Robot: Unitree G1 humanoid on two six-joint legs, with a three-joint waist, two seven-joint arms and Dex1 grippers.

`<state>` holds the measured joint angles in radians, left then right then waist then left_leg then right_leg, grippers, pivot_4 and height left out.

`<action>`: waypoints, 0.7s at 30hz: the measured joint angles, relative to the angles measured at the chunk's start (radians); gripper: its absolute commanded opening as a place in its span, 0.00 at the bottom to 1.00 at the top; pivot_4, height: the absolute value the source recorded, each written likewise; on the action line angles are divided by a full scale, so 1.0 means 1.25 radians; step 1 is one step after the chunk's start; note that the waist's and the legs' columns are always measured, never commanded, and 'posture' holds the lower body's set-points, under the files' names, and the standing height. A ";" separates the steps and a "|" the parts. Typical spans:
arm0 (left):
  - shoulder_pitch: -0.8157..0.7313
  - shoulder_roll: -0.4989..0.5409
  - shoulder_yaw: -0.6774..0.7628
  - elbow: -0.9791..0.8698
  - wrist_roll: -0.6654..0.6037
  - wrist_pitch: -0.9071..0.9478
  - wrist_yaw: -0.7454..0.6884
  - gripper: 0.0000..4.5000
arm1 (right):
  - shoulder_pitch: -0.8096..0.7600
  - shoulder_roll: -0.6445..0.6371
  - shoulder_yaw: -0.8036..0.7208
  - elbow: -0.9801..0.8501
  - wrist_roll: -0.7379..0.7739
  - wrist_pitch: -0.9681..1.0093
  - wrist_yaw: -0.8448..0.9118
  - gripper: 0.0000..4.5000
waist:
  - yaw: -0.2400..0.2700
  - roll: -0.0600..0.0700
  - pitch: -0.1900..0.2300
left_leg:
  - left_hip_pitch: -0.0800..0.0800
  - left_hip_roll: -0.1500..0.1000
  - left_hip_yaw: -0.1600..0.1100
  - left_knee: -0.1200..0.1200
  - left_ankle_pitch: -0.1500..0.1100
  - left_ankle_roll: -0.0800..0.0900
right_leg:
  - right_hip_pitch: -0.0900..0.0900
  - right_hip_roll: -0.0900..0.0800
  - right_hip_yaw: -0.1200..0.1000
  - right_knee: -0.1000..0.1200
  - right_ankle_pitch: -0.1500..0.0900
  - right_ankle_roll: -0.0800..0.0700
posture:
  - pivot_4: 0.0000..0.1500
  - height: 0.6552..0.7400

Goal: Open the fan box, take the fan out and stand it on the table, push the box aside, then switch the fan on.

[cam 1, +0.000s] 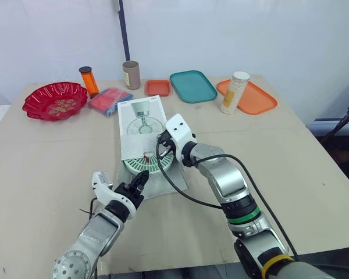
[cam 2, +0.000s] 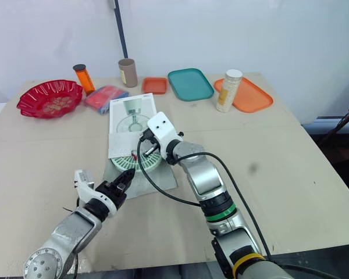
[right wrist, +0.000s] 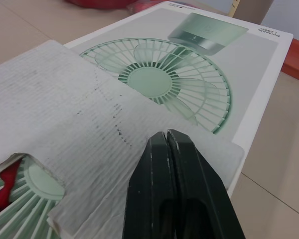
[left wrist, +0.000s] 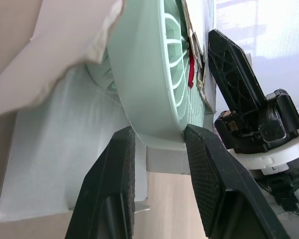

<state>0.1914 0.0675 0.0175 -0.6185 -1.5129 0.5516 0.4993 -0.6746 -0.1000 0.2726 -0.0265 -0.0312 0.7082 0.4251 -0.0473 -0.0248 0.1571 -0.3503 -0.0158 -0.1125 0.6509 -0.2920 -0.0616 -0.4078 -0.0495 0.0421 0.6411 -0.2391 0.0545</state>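
Beige tabletop (cam 1: 314,174) runs back to a plain white wall; along its far edge, across the upper part of the frame, stand a red bowl (cam 1: 54,100) at the left, an orange bottle (cam 1: 89,81), a red-and-blue packet (cam 1: 110,100), a brown cup (cam 1: 131,74), a small orange tray (cam 1: 158,88), a teal tray (cam 1: 192,86) and a larger orange tray (cam 1: 262,99) with a white jar (cam 1: 236,92) upright on its left end. The fan box (cam 1: 141,116) lies flat at the centre of the frame, printed face up, its near end open with a grey cardboard flap (right wrist: 89,114) folded back; the pale green fan (cam 1: 145,164) pokes out of that open end, just below centre, its grille showing. The left gripper (cam 1: 141,179) comes up from the lower left; its two fingers (left wrist: 117,169) straddle the fan's rim, one on each face, pinching it. The right gripper (right wrist: 167,134) reaches in from the lower right to the box's near end; its fingers are pressed together, tips over the flap beside the fan.
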 measured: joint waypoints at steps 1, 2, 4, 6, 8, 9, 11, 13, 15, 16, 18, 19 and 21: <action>0.002 0.001 0.000 -0.003 0.000 0.000 0.001 0.31 | 0.000 0.000 0.000 0.000 0.000 0.000 0.000 0.00 | 0.000 0.000 0.000 | 0.000 0.000 0.000 0.000 0.000 0.000 | 0.000 0.000 0.000 0.000 0.000 0.000 | 1.00 1.00; 0.016 0.006 -0.001 -0.015 -0.004 -0.003 0.003 0.31 | 0.000 0.000 0.000 0.001 0.001 -0.003 0.000 0.00 | 0.000 0.000 0.000 | 0.000 0.000 0.000 0.000 0.000 0.000 | 0.000 0.000 0.000 0.000 0.000 0.000 | 1.00 1.00; 0.035 0.009 -0.001 -0.029 -0.013 -0.005 0.004 0.31 | -0.001 0.000 0.000 0.002 0.003 -0.005 0.000 0.00 | 0.000 0.000 0.000 | 0.000 0.000 0.000 0.000 0.000 0.000 | 0.000 0.000 0.000 0.000 0.000 0.000 | 1.00 1.00; 0.048 0.013 -0.002 -0.038 -0.016 -0.008 0.003 0.31 | -0.001 0.000 0.000 0.004 0.004 -0.007 0.000 0.00 | 0.000 0.000 0.000 | 0.000 0.000 0.000 0.000 0.000 0.000 | 0.000 0.000 0.000 0.000 0.000 0.000 | 1.00 1.00; 0.062 0.022 -0.003 -0.050 -0.017 -0.008 0.001 0.31 | -0.001 0.000 0.000 0.004 0.005 -0.007 0.000 0.00 | 0.000 0.000 0.000 | 0.000 0.000 0.000 0.000 0.000 0.000 | 0.000 0.000 0.000 0.000 -0.001 0.000 | 1.00 1.00; 0.066 0.024 -0.003 -0.053 -0.018 -0.009 -0.001 0.31 | -0.001 0.000 0.000 0.004 0.005 -0.007 0.000 0.00 | 0.000 0.000 0.000 | 0.000 0.000 0.000 0.000 0.000 0.000 | 0.000 0.000 0.000 0.000 -0.001 0.000 | 1.00 1.00; 0.073 0.026 -0.003 -0.056 -0.019 -0.012 -0.004 0.31 | -0.001 0.000 0.000 0.004 0.005 -0.007 0.000 0.00 | 0.000 0.000 0.000 | 0.000 0.000 0.000 0.000 0.000 0.000 | 0.000 0.000 0.000 0.000 -0.001 0.000 | 1.00 1.00; 0.083 0.029 -0.003 -0.061 -0.022 -0.019 -0.007 0.31 | -0.001 0.000 0.000 0.004 0.005 -0.008 0.000 0.00 | 0.000 0.000 0.000 | 0.000 0.000 0.000 0.000 0.000 0.000 | 0.000 0.000 0.000 0.000 -0.001 0.000 | 1.00 1.00; 0.100 0.034 -0.002 -0.073 -0.026 -0.025 -0.007 0.31 | -0.003 0.000 0.000 0.007 0.005 -0.010 0.000 0.00 | 0.000 0.000 0.000 | 0.000 0.000 0.000 0.000 0.000 0.000 | 0.000 0.000 0.000 0.000 -0.001 0.000 | 1.00 1.00; 0.102 0.035 -0.002 -0.075 -0.027 -0.026 -0.007 0.31 | -0.003 0.000 0.000 0.008 0.005 -0.010 0.000 0.00 | 0.000 0.000 0.000 | 0.000 0.001 0.000 0.000 0.000 0.000 | 0.000 0.000 0.000 0.000 -0.001 0.000 | 1.00 1.00; 0.122 0.046 -0.002 -0.090 -0.033 -0.033 -0.007 0.31 | -0.003 -0.001 0.000 0.008 0.005 -0.011 0.000 0.00 | -0.001 0.000 0.000 | 0.000 0.001 0.001 0.000 0.000 0.000 | 0.000 0.000 0.000 0.000 -0.001 0.000 | 1.00 1.00; 0.131 0.050 -0.001 -0.098 -0.036 -0.036 -0.007 0.31 | -0.004 -0.002 0.000 0.008 0.006 -0.011 0.000 0.00 | -0.001 0.001 0.000 | 0.000 0.001 0.001 0.000 -0.001 0.000 | 0.000 0.000 0.000 0.000 -0.001 0.000 | 1.00 1.00; 0.145 0.056 -0.001 -0.109 -0.043 -0.043 -0.005 0.31 | -0.004 -0.002 0.000 0.008 0.006 -0.011 0.000 0.00 | 0.000 0.001 0.000 | 0.000 0.001 0.001 0.000 -0.001 0.000 | 0.000 0.001 0.000 0.000 -0.001 0.000 | 1.00 1.00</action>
<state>0.3721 0.1373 0.0162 -0.7549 -1.5661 0.4981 0.4936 -0.6793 -0.1019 0.2726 -0.0166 -0.0238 0.6941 0.4255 -0.0478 -0.0240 0.1575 -0.3501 -0.0142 -0.1119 0.6506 -0.2927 -0.0616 -0.4079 -0.0488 0.0416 0.6410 -0.2407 0.0541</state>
